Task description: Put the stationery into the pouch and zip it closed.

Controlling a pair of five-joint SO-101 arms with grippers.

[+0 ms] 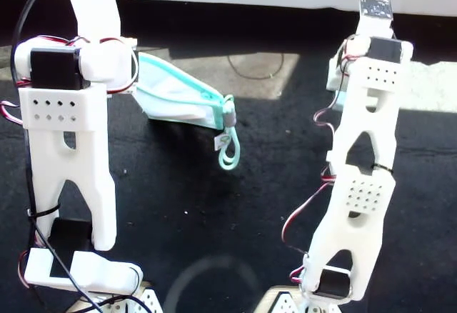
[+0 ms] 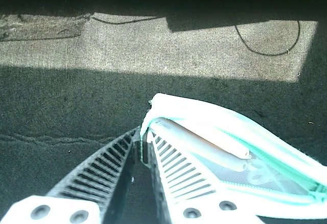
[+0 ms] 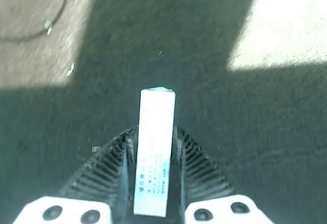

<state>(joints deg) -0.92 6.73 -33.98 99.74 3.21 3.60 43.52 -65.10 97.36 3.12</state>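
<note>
Two arms at a dark, cloth-covered bench (image 1: pixel 214 220) crossed by bands of sunlight. The left gripper (image 2: pixel 142 134) has its jaws clenched on one end edge of the pouch (image 1: pixel 175 98), a white pouch with mint-green trim. In the high view the pouch stretches from that arm's wrist toward the middle of the bench, with a mint cord loop (image 1: pixel 229 152) trailing from its far end; whether the held end is raised off the cloth cannot be told. In the left wrist view the pouch mouth gapes along the zip line, and two white sticks (image 2: pixel 204 143) lie side by side inside, with their ends pointing toward the pinched corner. The right gripper (image 3: pixel 153 132) stands well apart from the pouch, on the other side of the bench. Its jaws are grasping a white block (image 3: pixel 156 116) — long, rectangular, printed on one face — which lies lengthwise between them and juts past the tips, above shaded cloth. A thin cable (image 1: pixel 253 66) curls on the sunlit strip beyond the pouch.
</note>
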